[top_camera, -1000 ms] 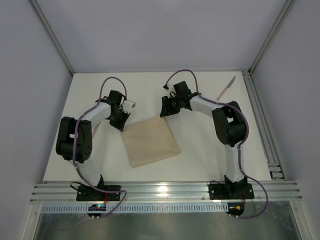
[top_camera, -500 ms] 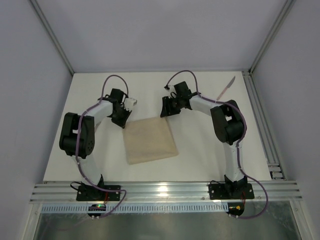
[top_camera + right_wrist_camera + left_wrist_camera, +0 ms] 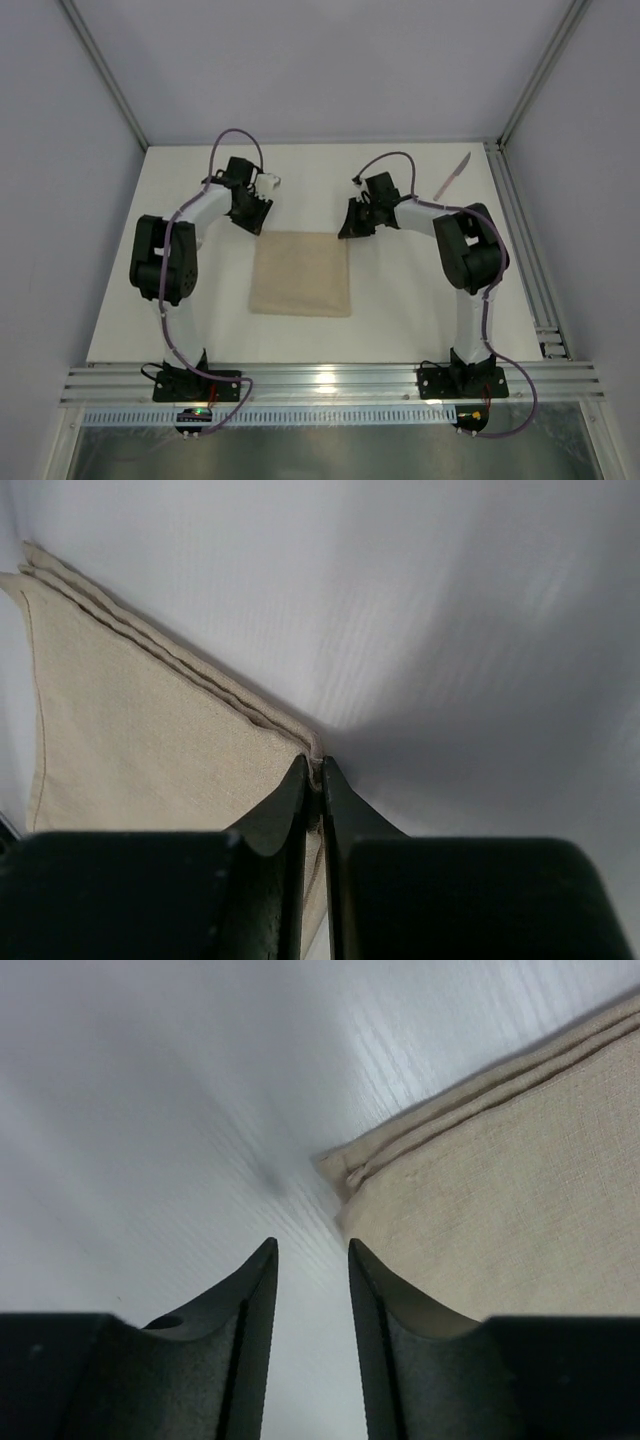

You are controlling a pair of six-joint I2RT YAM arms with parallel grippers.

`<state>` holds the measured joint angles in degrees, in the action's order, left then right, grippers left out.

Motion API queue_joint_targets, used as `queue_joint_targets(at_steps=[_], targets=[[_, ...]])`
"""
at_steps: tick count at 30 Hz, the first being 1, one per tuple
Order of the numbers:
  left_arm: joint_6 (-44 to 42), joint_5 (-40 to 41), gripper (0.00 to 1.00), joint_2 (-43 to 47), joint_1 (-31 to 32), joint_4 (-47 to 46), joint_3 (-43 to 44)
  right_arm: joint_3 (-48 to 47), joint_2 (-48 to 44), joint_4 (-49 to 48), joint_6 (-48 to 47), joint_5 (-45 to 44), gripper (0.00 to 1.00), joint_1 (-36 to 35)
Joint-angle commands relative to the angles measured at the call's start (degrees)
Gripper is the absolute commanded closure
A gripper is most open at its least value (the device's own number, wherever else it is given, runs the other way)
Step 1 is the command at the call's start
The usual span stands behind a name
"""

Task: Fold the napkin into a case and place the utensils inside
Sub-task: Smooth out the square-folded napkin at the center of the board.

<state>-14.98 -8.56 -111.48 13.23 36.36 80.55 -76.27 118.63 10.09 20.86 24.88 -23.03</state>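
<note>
Top external view: the napkin (image 3: pixel 300 273) lies flat on the white table (image 3: pixel 400 310), a beige folded rectangle about midway between the two arms, its sides roughly square to the table's edges.
Left gripper: the left gripper (image 3: pixel 255 222) points down at the napkin's far left corner, just beside it.
Right gripper: the right gripper (image 3: pixel 347 230) reaches down to the napkin's far right corner, its tips at the cloth.
Knife: the knife (image 3: pixel 452 176) rests at the far right of the table, close to the right rail, well apart from the napkin and from both grippers. It lies slantwise, pinkish handle nearer, grey blade toward the far corner.
Left wrist view: the two dark fingers (image 3: pixel 250 1300) stand partly apart with bare table showing in the gap. Nothing is between them. The napkin's corner sits just ahead of the tips and slightly to the right, not touched. Stacked hems run along that edge, so the cloth is doubled over in layers.
Right wrist view: the jaws are drawn almost together, and the napkin's corner runs into the thin slot between the tips, so they pinch the cloth there. The layered edge stretches away to the upper left from that pinch.
Other utensil: I cannot find a second piece in any view.
</note>
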Motion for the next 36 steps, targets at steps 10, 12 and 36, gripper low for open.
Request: queue_joint_targets(at_steps=[10,12,36], targets=[[-3.38,-7.96,0.64,11.37,9.33,12.93,-0.74,28.17,-19.39,-18.96,18.76,-14.42,0.96,5.62],[-4.7,-7.53,0.65,12.86,11.89,14.0,-5.04,29.86,-22.03,-19.4,19.3,-15.39,0.81,5.71],[-4.44,-0.23,0.71,6.54,16.65,8.29,-14.9,33.02,-24.42,-18.09,16.58,-6.16,0.96,-1.95]])
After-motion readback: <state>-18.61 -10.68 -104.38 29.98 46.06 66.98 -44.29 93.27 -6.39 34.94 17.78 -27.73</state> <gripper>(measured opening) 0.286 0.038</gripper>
